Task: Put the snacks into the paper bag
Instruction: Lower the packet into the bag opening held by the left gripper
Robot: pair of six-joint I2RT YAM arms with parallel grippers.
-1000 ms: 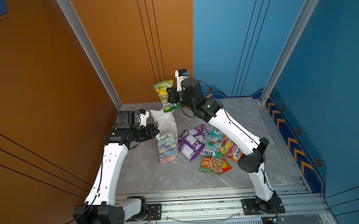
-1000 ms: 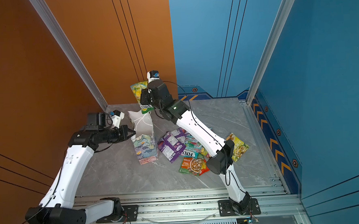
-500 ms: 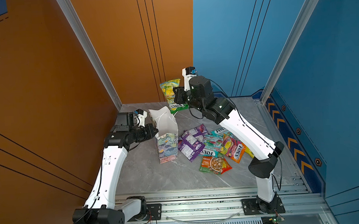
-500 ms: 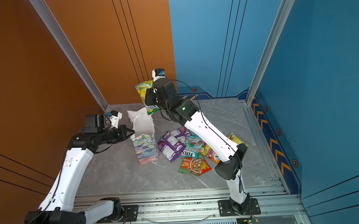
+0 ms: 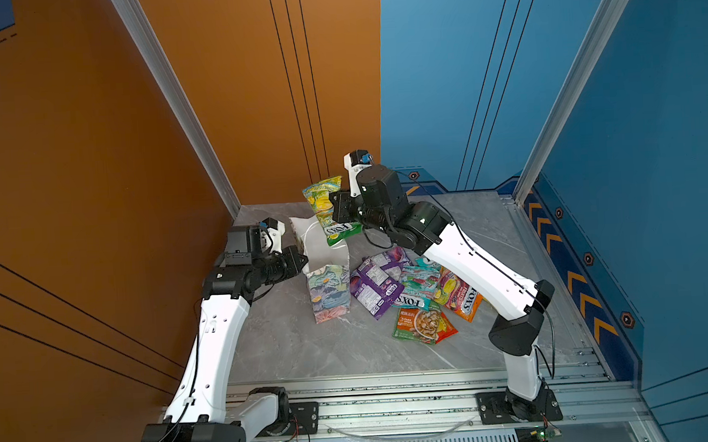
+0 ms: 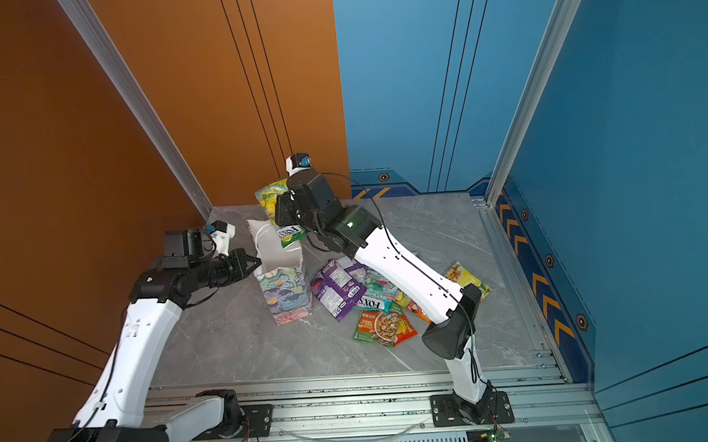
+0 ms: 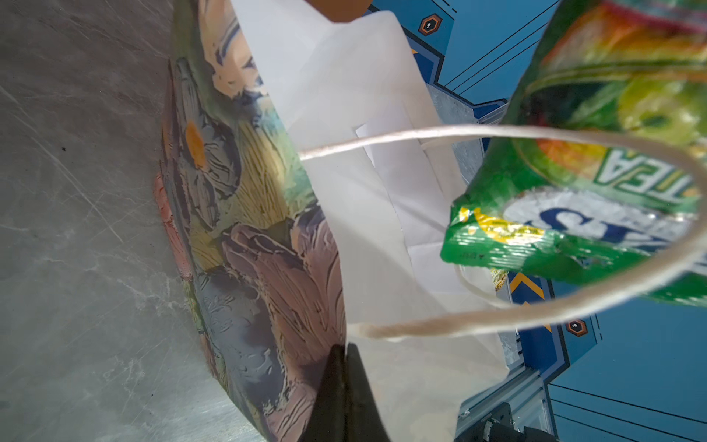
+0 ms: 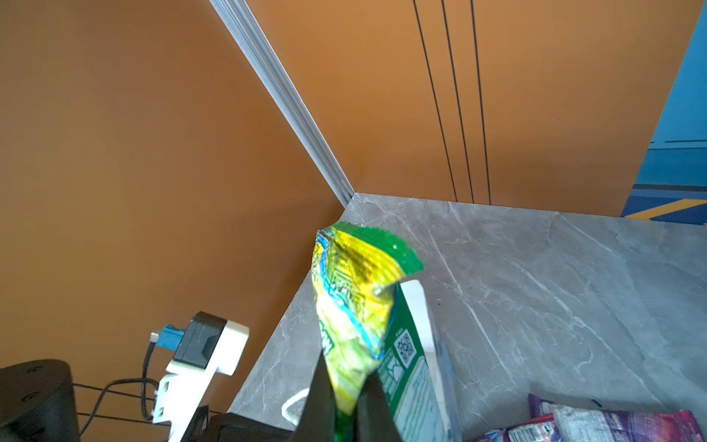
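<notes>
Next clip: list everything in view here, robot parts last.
paper bag: one, pastel floral, white lining, upright on the table, mouth open.
green FOX'S packet: one, green-yellow, hanging at the bag's mouth.
purple packets: two, purple, flat just right of the bag.
teal FOX'S packets: two, teal, in the pile beside the purple ones.
orange FOX'S packet: one, orange, pile's right edge.
green-orange sachet: one, green-orange, front of the pile.
yellow-green sachet: one, yellow-green, right of the right arm.
table: one, grey marble, under everything.
walls: several panels, orange on the left, blue on the right.
left gripper: one, black, shut on the bag's rim.
right gripper: one, black, shut on the green packet.
</notes>
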